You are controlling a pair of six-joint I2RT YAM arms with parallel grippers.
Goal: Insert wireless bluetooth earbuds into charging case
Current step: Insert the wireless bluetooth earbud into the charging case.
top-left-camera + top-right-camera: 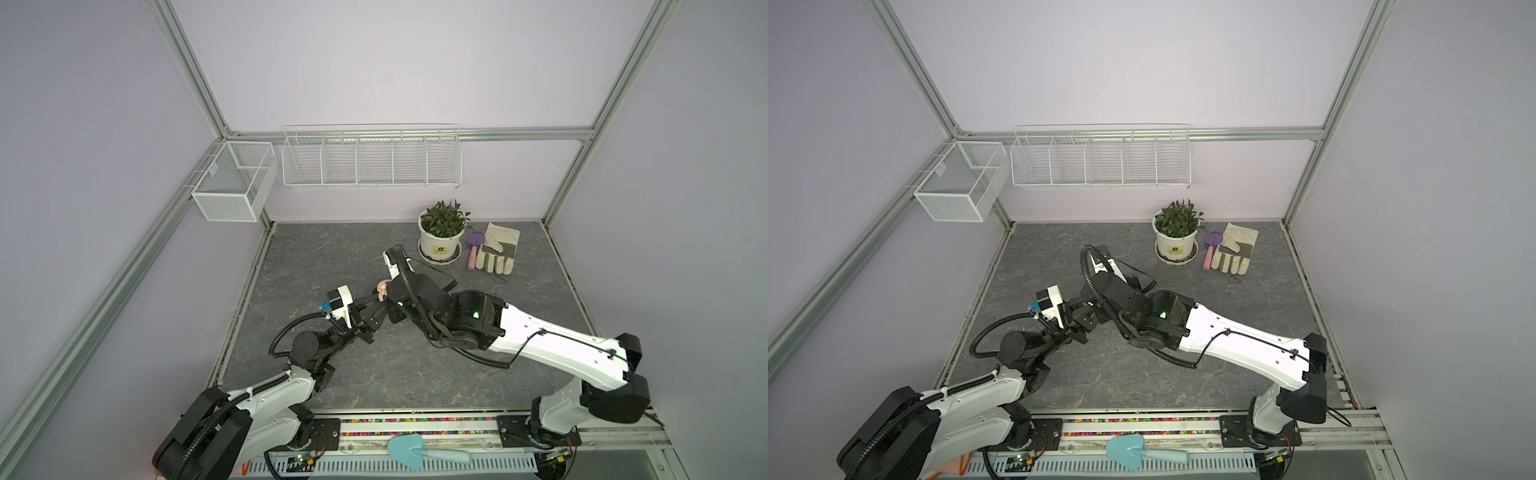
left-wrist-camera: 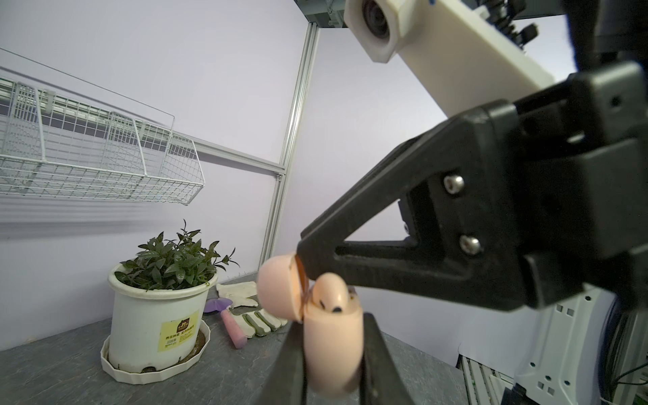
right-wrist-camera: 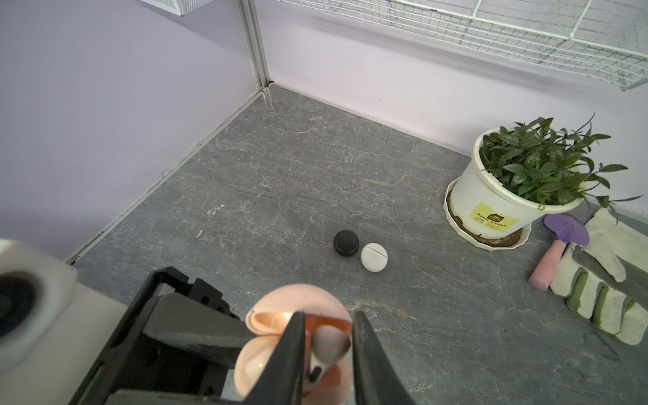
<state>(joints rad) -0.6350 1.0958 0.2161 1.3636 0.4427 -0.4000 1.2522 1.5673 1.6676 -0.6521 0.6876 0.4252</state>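
My left gripper [image 2: 333, 319] is shut on the body of a pale pink charging case [image 2: 333, 350] and holds it above the table with its lid [image 2: 278, 291] hinged open. One white earbud [image 3: 329, 342] stands in a socket of the case [image 3: 298, 298]. My right gripper [image 3: 328, 315] is opening around a second one in the case, its jaws a little apart on either side of the earbud, with a gap showing on one side. In a top view the case [image 1: 381, 287] peeks out where both grippers meet at mid-table. Both earbuds are in view.
A black round case [image 3: 346, 243] and a white one [image 3: 374, 257] lie shut on the table beyond the grippers. A potted plant [image 1: 441, 241], purple trowel [image 1: 473, 249] and work glove [image 1: 496, 249] sit at the back right. A blue trowel [image 1: 409, 451] lies on the front rail.
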